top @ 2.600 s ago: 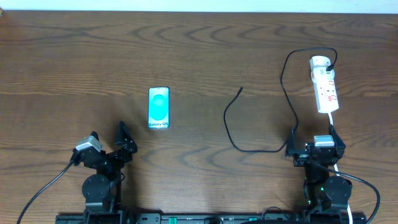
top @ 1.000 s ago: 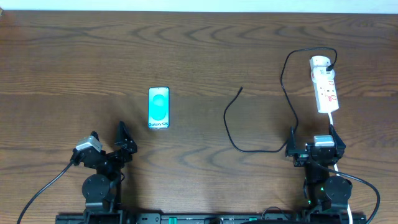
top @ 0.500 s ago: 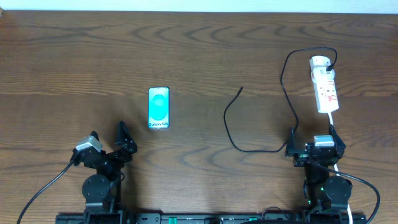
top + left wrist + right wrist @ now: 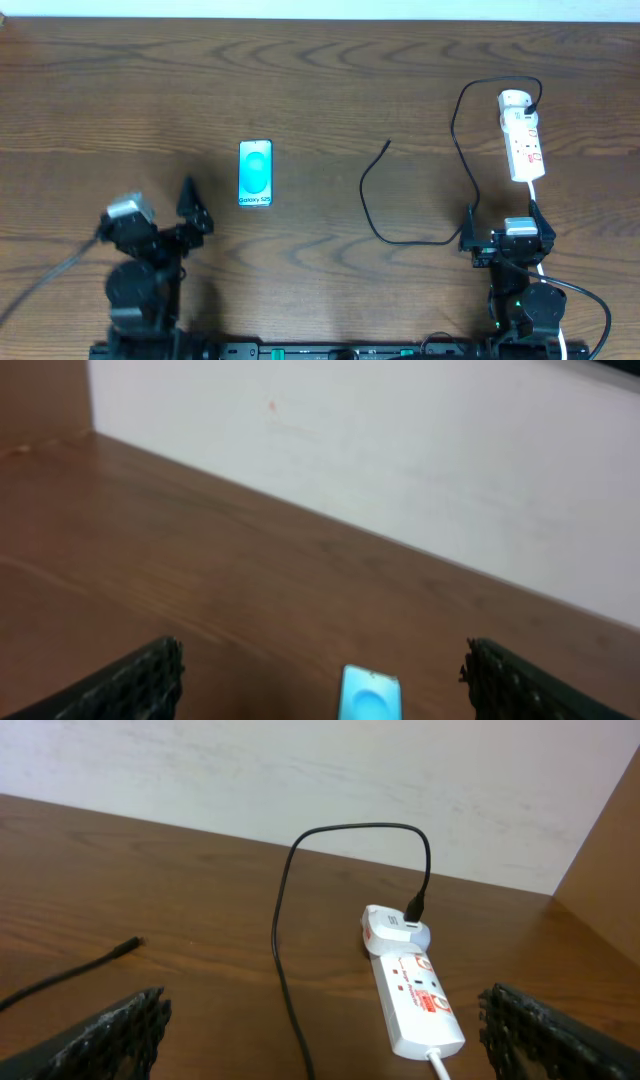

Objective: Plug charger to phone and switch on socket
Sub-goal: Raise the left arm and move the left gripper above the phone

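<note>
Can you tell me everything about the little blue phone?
The phone is a small flat rectangle with dark edges. Its screen shows bright teal, with a darker oval in the middle and the words Galaxy S25 near the bottom. It lies flat, screen up, on the brown wooden table, with its long side pointing away from the robot. Nothing touches it. The black charger cable lies apart, to its right, and isn't plugged in.

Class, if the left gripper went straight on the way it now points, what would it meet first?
Most likely the white wall: in the left wrist view it stands ahead, beyond the table, before the open left gripper. The phone lies low in that view. Depth is unclear, so the gripper might pass above it.
</note>
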